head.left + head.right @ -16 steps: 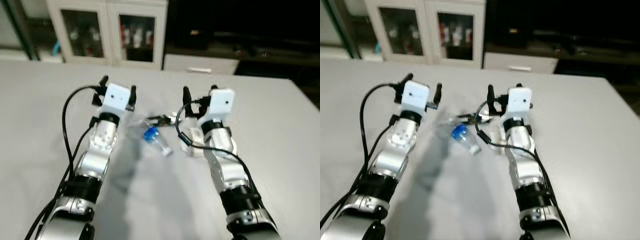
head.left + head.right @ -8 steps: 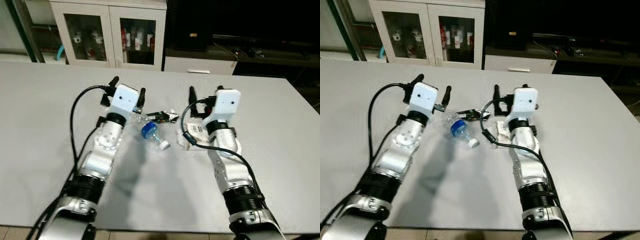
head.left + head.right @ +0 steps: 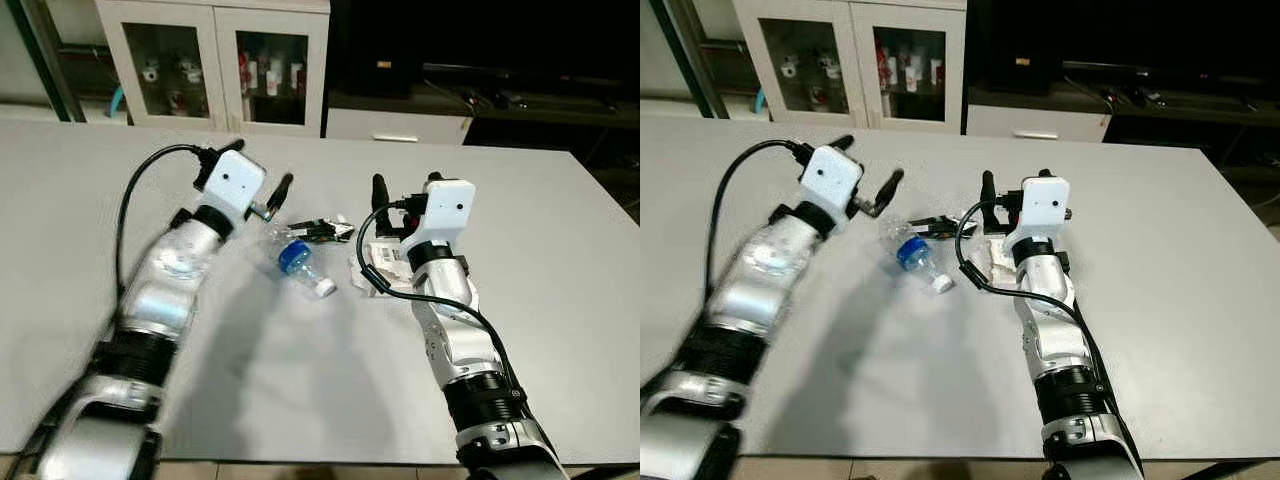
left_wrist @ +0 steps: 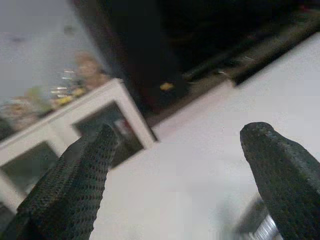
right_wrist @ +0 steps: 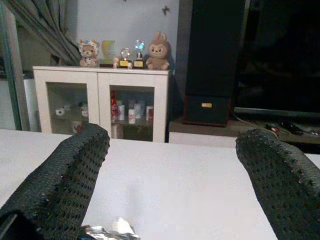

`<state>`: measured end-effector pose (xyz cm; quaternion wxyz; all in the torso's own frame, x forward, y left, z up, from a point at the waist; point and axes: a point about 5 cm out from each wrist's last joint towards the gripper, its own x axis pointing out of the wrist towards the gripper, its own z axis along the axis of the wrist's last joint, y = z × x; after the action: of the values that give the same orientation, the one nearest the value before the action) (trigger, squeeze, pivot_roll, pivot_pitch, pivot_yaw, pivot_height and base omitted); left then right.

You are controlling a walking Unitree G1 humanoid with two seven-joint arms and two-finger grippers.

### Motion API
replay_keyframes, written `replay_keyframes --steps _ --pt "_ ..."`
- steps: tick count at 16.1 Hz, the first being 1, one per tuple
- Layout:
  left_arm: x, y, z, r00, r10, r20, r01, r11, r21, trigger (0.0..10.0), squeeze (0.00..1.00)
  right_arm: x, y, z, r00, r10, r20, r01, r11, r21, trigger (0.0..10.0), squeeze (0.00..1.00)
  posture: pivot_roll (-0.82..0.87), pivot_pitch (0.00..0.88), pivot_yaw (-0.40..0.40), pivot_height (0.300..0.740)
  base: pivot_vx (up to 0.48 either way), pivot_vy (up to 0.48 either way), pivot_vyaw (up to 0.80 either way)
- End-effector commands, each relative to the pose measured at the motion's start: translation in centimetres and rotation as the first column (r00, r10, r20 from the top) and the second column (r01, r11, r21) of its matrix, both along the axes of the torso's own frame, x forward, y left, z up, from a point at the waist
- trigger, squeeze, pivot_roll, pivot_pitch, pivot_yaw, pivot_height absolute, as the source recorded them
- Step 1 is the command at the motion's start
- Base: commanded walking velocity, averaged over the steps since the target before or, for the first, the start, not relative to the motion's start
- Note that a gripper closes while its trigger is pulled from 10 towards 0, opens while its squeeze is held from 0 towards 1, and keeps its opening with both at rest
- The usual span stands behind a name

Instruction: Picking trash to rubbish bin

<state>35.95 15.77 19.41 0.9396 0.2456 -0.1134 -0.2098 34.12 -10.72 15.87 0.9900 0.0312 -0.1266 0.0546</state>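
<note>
A: Start at the left. What is the left gripper (image 3: 258, 180) doing?

B: It hangs over the grey table (image 3: 560, 300), tipped toward the middle, fingers spread wide with nothing between them. In the left wrist view its two black fingers (image 4: 75, 185) stand well apart against the table and a white cabinet (image 3: 215, 60).

A: And the trash?

B: Just right of that gripper lies a clear plastic bottle (image 3: 297, 262) on its side, with a blue label band and a white cap pointing toward the robot. It looks near the gripper's fingertip, but the gripper is well above it and they do not touch.

A: Beyond it?

B: A small dark and silvery wrapper (image 3: 325, 230) lies on the table just behind the bottle, between the two grippers. Further right, a crumpled white paper (image 3: 378, 268) sits beside the right arm, partly hidden by its black cable.

A: The right gripper?

B: The right gripper (image 3: 405, 185) hovers above the white paper, fingers parted and empty. In the right wrist view its fingers (image 5: 70, 175) frame the far table edge, with a scrap of silver wrapper low between them.
</note>
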Motion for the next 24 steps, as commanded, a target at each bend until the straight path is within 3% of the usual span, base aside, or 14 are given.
replay_keyframes --steps 1,3,4,6,9,11,12,13,14,16,18,19,22,24 --pt "0.3 1.1 2.2 0.996 -0.093 -0.007 0.093 0.995 0.024 10.0 0.00 -0.1 -0.4 -0.1 1.000 -0.007 -0.005 0.007 1.000 0.003 10.0 0.00 0.01 0.016 -0.036 0.740 0.000 0.000 0.00" --pt "0.5 3.3 4.1 0.977 -0.199 -0.079 0.202 0.979 0.031 10.0 0.00 0.0 -0.5 -0.1 1.000 -0.007 -0.008 0.007 1.000 0.003 10.0 0.00 0.02 0.014 -0.036 0.740 0.000 0.000 0.00" --pt "0.3 4.2 4.3 0.952 -0.261 -0.161 0.283 0.950 0.132 10.0 0.00 0.0 -0.3 -0.2 1.000 0.001 -0.010 -0.001 1.000 0.004 10.0 0.00 0.02 0.015 -0.035 0.740 0.000 0.000 0.00" --pt "0.3 5.4 5.9 0.913 -0.332 -0.236 0.366 0.923 0.120 10.0 0.00 0.0 -0.1 -0.1 1.000 0.012 -0.008 -0.012 1.000 0.007 10.0 0.00 0.02 0.014 -0.024 0.740 0.000 0.000 0.00" --pt "-0.4 7.1 7.0 0.770 -0.483 -0.417 0.545 0.838 0.036 10.0 0.00 -0.1 0.3 -0.3 0.999 0.034 -0.013 -0.033 0.999 0.011 10.0 0.00 0.03 0.010 -0.018 0.740 0.000 0.000 0.00" --pt "0.2 7.3 6.4 0.751 -0.464 -0.470 0.538 0.843 0.028 10.0 0.00 -0.2 0.5 -0.3 0.998 0.062 -0.014 -0.062 0.998 0.009 10.0 0.00 0.03 0.011 -0.018 0.740 0.000 0.000 0.00" --pt "0.4 6.7 5.4 0.744 -0.435 -0.506 0.548 0.832 0.090 10.0 0.00 -0.3 0.6 -0.4 0.997 0.072 -0.014 -0.072 0.997 0.008 10.0 0.00 0.02 0.012 -0.018 0.740 0.000 0.000 0.00" --pt "0.4 5.6 4.2 0.689 -0.444 -0.573 0.599 0.794 0.105 10.0 0.00 -0.3 0.8 -0.4 0.996 0.087 -0.019 -0.087 0.996 0.005 10.0 0.00 0.02 0.011 -0.021 0.740 0.000 0.000 0.00" --pt "0.7 4.9 3.8 0.686 -0.442 -0.578 0.585 0.807 0.077 10.0 0.00 -0.3 0.8 -0.4 0.996 0.091 -0.020 -0.091 0.996 0.004 10.0 0.00 0.02 0.011 -0.020 0.740 0.000 0.000 0.00" --pt "2.6 3.0 3.3 0.761 -0.369 -0.533 0.423 0.906 -0.023 10.0 0.00 -0.3 1.0 -0.4 0.995 0.100 -0.019 -0.100 0.995 0.001 10.0 0.00 0.02 0.010 -0.013 0.740 0.000 0.000 0.00" --pt "4.6 1.7 2.7 0.837 -0.131 -0.531 0.089 0.991 -0.103 10.0 0.00 -0.4 0.9 -0.4 0.995 0.097 -0.019 -0.097 0.995 0.001 10.0 0.00 0.00 0.010 -0.006 0.740 0.000 0.000 0.00" --pt "5.0 0.9 2.9 0.824 -0.121 -0.553 -0.015 0.972 -0.235 10.0 0.00 -0.5 0.8 -0.5 0.995 0.094 -0.021 -0.094 0.996 0.002 10.0 0.00 0.00 0.011 -0.006 0.740 0.000 0.000 0.00" --pt "5.5 0.2 3.4 0.817 -0.086 -0.570 -0.135 0.933 -0.334 10.0 0.00 -0.6 0.9 -0.6 0.994 0.104 -0.025 -0.104 0.995 -0.003 10.0 0.00 0.00 0.010 -0.007 0.740 0.000 0.000 0.00" --pt "5.9 0.0 3.6 0.797 0.011 -0.604 -0.334 0.841 -0.426 10.0 0.00 -0.6 0.9 -0.6 0.993 0.114 -0.028 -0.115 0.993 -0.007 10.0 0.00 0.00 0.009 -0.005 0.740 0.000 0.000 0.00"
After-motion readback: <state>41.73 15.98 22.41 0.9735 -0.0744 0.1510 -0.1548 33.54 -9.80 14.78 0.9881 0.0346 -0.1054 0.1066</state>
